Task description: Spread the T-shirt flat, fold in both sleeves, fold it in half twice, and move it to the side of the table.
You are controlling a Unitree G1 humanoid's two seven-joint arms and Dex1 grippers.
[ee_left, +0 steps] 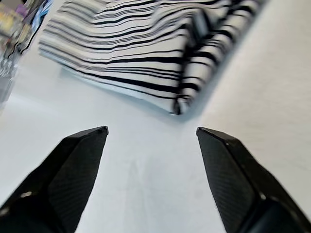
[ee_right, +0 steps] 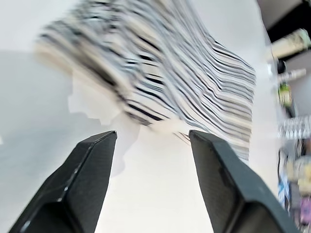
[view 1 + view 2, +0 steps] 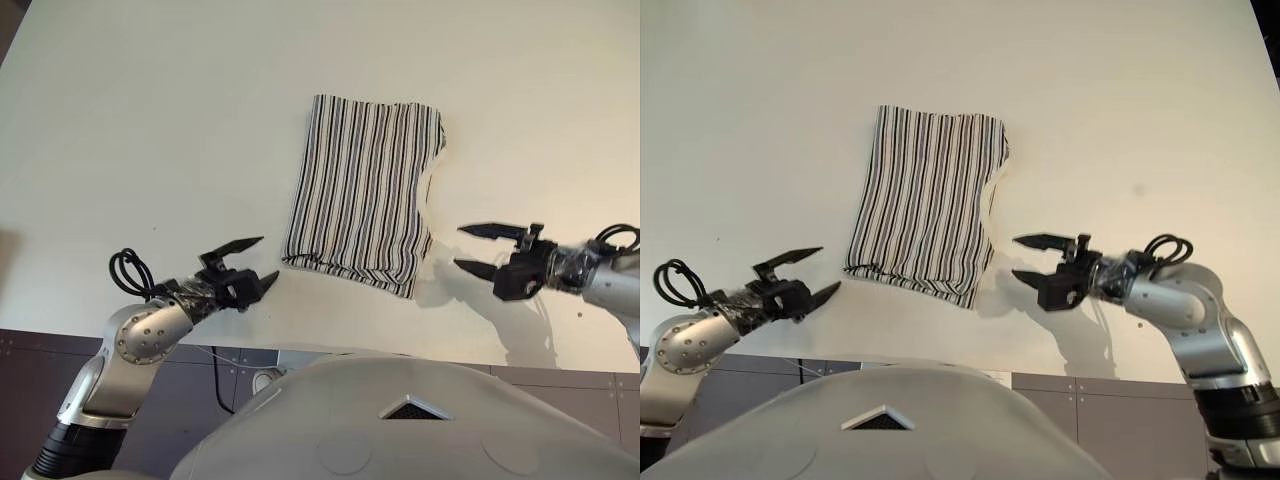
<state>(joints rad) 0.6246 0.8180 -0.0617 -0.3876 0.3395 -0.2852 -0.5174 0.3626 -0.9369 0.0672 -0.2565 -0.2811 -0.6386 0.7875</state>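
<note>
1. The T-shirt lies folded into a narrow striped rectangle mid-table, with its short end near the table's near edge.
2. The left gripper and right gripper flank that end, each just off a corner. Both have fingers spread and hold nothing, probably poised for a half-fold.
3. The tucked sleeves and the layers underneath are hidden.

surface: white table was noted | load: a striped T-shirt was laid on it, folded flat into a rough rectangle | place: shirt was found between left gripper and right gripper, near corners just beside their tips, untouched
</note>
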